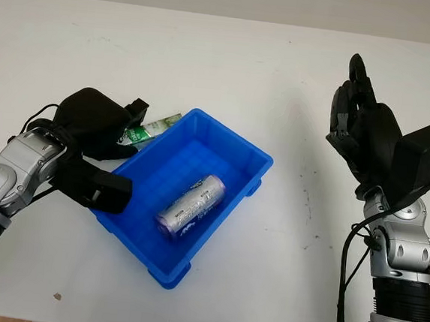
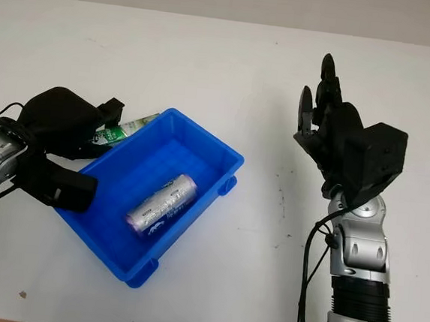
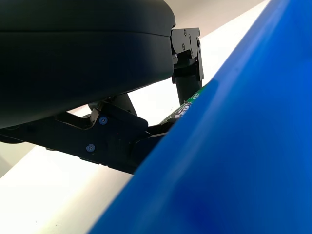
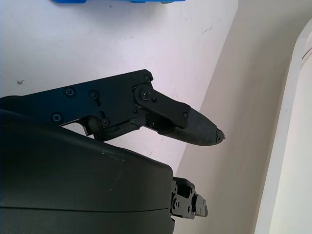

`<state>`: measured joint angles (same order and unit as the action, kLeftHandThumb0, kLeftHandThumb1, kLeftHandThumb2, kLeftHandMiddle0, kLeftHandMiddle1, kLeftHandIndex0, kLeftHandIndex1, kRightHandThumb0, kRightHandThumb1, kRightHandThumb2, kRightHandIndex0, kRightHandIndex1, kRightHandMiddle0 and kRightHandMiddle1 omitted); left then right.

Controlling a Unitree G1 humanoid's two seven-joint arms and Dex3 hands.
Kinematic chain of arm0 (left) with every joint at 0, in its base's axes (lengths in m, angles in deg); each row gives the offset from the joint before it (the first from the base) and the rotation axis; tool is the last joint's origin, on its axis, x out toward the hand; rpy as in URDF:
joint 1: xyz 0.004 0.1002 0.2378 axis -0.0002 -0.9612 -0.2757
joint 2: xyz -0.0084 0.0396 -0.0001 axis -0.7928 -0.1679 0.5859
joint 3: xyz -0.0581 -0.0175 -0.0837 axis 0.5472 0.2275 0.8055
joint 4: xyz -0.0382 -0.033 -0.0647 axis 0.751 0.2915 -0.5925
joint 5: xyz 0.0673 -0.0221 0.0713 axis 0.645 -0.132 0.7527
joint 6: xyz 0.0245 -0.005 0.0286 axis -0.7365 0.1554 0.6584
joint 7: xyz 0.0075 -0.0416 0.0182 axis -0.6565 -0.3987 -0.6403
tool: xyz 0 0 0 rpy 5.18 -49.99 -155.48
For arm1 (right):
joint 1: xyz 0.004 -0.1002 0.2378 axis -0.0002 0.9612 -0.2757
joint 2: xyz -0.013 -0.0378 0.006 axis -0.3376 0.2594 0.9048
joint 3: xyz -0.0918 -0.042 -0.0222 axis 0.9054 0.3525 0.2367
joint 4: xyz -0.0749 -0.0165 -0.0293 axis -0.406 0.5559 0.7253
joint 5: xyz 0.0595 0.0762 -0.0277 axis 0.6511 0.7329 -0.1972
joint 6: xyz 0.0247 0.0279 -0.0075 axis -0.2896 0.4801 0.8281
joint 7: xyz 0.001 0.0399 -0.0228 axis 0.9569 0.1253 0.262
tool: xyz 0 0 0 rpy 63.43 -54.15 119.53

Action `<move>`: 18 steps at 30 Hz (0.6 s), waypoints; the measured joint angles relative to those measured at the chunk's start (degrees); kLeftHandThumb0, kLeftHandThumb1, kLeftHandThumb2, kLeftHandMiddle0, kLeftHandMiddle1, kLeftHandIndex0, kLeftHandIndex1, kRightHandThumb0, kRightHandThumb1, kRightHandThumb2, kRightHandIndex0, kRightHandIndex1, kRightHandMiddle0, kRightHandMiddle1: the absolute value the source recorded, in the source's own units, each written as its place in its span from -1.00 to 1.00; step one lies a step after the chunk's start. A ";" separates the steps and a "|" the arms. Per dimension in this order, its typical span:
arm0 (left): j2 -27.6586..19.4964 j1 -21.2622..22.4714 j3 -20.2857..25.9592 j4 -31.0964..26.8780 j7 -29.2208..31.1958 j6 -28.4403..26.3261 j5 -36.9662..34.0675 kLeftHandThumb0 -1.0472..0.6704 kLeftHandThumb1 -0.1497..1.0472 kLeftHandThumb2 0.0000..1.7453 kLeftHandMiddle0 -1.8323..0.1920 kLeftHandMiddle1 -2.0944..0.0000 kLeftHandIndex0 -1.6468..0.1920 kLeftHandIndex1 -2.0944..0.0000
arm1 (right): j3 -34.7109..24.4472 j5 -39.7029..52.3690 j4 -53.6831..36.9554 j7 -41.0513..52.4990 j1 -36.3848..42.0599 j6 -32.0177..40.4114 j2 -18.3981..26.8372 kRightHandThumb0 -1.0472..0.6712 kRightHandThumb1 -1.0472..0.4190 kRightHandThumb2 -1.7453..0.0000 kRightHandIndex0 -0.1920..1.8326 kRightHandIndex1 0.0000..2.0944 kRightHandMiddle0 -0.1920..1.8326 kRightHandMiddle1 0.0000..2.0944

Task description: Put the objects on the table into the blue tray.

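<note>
Reaching in at the near left, my left hand (image 1: 99, 147) sits against the left wall of the blue tray (image 1: 240, 144), its fingers curled around a green-and-white packet (image 1: 152, 128) that pokes out just beyond the tray's far left corner. A silver can (image 1: 191, 205) lies on its side inside the tray, which rests on the white bench (image 1: 231, 64). Off to the right, well apart from the tray, my right hand (image 1: 361, 121) is raised above the bench, open and holding nothing.
</note>
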<state>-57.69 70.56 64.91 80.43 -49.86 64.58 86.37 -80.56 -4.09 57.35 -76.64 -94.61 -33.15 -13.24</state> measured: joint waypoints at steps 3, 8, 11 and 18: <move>0.22 0.24 0.01 0.55 -0.46 -0.29 -0.16 -0.35 1.00 -0.25 -0.36 -1.00 0.84 -1.00 | -0.02 0.00 0.22 0.28 -0.08 -0.16 0.19 -0.40 -1.00 0.10 -1.00 -1.00 -1.00 -1.00; 1.38 0.76 0.13 0.65 0.37 -2.86 -1.93 -0.37 1.00 -0.27 -0.21 -1.00 0.85 -1.00 | -0.01 0.21 0.55 0.04 -0.18 0.12 0.13 -0.38 -1.00 0.08 -1.00 -1.00 -1.00 -1.00; 1.89 1.18 0.95 1.11 -1.18 -2.67 -4.36 -0.36 1.00 -0.31 -0.24 -1.00 0.80 -1.00 | -0.01 0.32 0.55 -0.65 -0.33 0.80 -0.07 -0.37 -1.00 0.07 -1.00 -1.00 -1.00 -1.00; 2.81 4.67 5.13 0.52 0.90 -4.87 -11.96 -0.36 1.00 -0.34 -0.02 -1.00 0.75 -1.00 | 0.07 0.27 0.55 -1.13 -0.39 0.81 -0.34 -0.44 -1.00 0.10 -1.00 -1.00 -1.00 -1.00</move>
<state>-54.88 75.24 70.04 80.94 -48.96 59.71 74.41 -80.49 -3.82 57.90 -77.77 -95.00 -32.35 -13.58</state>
